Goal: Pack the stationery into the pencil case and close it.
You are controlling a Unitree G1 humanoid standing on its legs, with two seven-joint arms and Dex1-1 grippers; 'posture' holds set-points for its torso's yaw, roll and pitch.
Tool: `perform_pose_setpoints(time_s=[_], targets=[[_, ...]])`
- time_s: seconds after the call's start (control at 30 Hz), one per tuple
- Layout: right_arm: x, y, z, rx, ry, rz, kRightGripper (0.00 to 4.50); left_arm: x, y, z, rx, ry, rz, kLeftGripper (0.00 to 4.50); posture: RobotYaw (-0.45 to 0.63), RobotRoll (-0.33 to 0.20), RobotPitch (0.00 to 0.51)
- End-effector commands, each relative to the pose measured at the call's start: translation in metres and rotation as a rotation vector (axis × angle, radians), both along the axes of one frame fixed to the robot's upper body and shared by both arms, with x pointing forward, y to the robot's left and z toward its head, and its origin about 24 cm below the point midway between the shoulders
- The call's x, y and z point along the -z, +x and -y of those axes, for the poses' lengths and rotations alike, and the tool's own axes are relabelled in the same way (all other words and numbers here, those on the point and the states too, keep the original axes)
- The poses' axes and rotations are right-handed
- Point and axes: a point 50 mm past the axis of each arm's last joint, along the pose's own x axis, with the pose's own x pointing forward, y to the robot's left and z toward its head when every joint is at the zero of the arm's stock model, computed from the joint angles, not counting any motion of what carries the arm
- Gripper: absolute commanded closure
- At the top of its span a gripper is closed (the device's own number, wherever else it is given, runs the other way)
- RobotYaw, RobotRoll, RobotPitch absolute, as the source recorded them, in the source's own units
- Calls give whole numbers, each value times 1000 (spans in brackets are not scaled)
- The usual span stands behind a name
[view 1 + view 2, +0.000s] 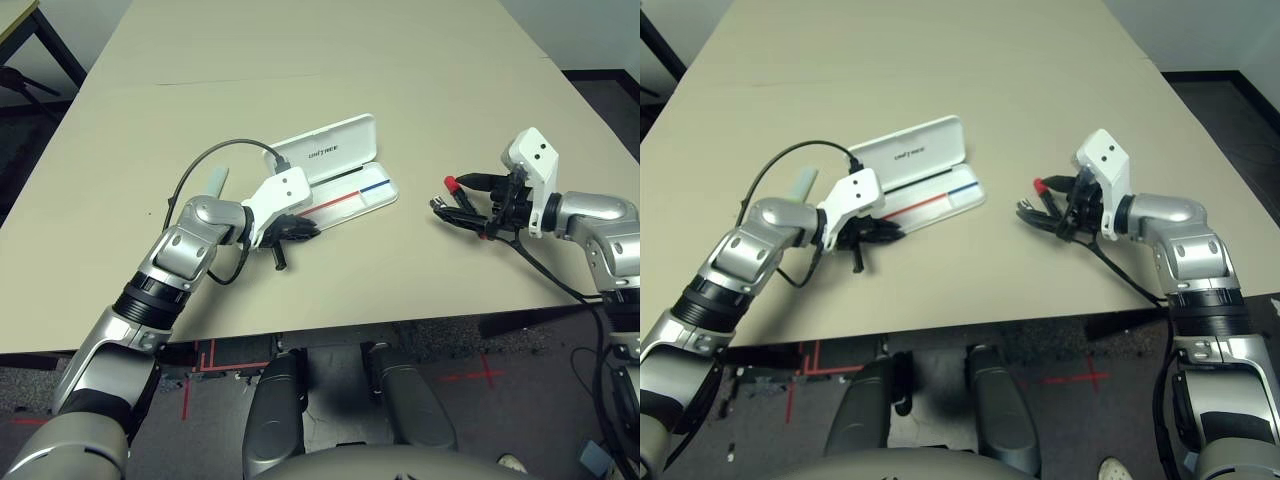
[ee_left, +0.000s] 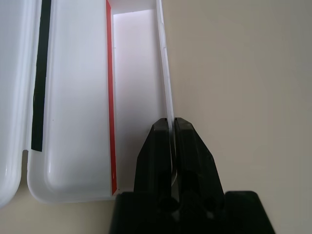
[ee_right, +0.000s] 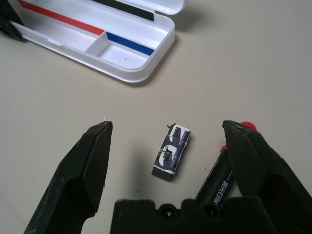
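Here, the white pencil case (image 1: 335, 172) lies open near the middle of the beige table (image 1: 300, 60), its lid (image 1: 325, 148) folded back on the far side with small dark lettering showing, and a thin red-and-blue line running along the inside of the tray. The left gripper (image 1: 300, 229) is at the tray's near left end, and the left wrist view shows its two black fingers (image 2: 187, 146) pressed together on the tray's thin front wall, clamping the case in place. A pale-green-and-white stick (image 1: 216, 181) lies on the table just beyond the left forearm, to the left of the case. Well to the right of the case, the right gripper (image 1: 458, 208) hangs low over the table with its fingers (image 3: 80, 170) spread wide and nothing in its grip. Seen from the right wrist, a tiny black-and-silver piece (image 3: 171, 151) lies flat on the table in the gap between those fingers, touching neither. The red marker (image 3: 222, 170) lies just beside it, its red end peeking out from behind one finger and its black barrel bearing white lettering. The tray's compartments (image 3: 119, 48) look bare in both wrist views.
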Motion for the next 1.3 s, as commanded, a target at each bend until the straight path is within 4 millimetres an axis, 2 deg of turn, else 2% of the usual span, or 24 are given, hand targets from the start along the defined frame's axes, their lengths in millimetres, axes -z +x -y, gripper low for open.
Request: perform_pose_setpoints(time_s=[0.03,0.23,0.5,0.87,1.0,1.23,1.3], targets=[[1,1,-1,-12,-8,-6,0,0,-9,1,101,56,-6,4458,-114,0,192],[3,-1,1,-34,-15,-35,0,-9,-26,-5,218,92,26,4458,-109,0,192],[6,-3,1,-58,-12,-63,0,-2,-42,-9,280,107,24,4458,-101,0,189],[9,-2,0,-66,-17,-70,0,6,-36,-13,264,118,58,4458,-100,0,188],[10,-2,-1,-66,-20,-72,0,5,-36,-15,260,115,64,3350,-98,0,183],[12,1,-1,-65,-32,-73,0,-2,-41,-18,270,100,73,606,-78,0,167],[13,3,-2,-67,-32,-72,0,-8,-44,-20,277,88,77,20,-78,0,167]])
